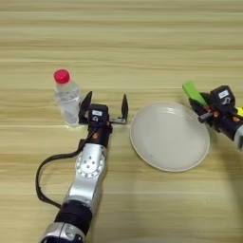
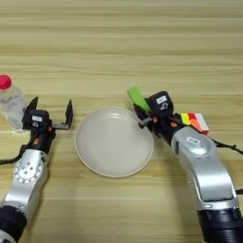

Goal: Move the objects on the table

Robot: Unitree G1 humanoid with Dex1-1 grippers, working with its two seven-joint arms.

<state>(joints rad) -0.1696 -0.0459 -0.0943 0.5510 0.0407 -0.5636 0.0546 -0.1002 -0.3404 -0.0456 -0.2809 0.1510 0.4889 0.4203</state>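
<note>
A small clear bottle [image 1: 67, 99] with a red cap stands upright at the left. Just right of it, my left gripper [image 1: 105, 106] is open, its two black fingers spread wide with nothing between them; the left finger is close beside the bottle. A round cream plate [image 2: 114, 142] lies in the middle with nothing on it. At the plate's far right rim, my right gripper [image 2: 143, 113] is shut on a flat bright-green block [image 2: 138, 98], which sticks out up and to the left from the fingers.
Small coloured pieces [image 2: 193, 120], yellow, red, orange and white, lie on the table [image 1: 142, 42] just behind my right wrist, partly hidden by it. A black cable [image 1: 45, 168] loops left of my left forearm.
</note>
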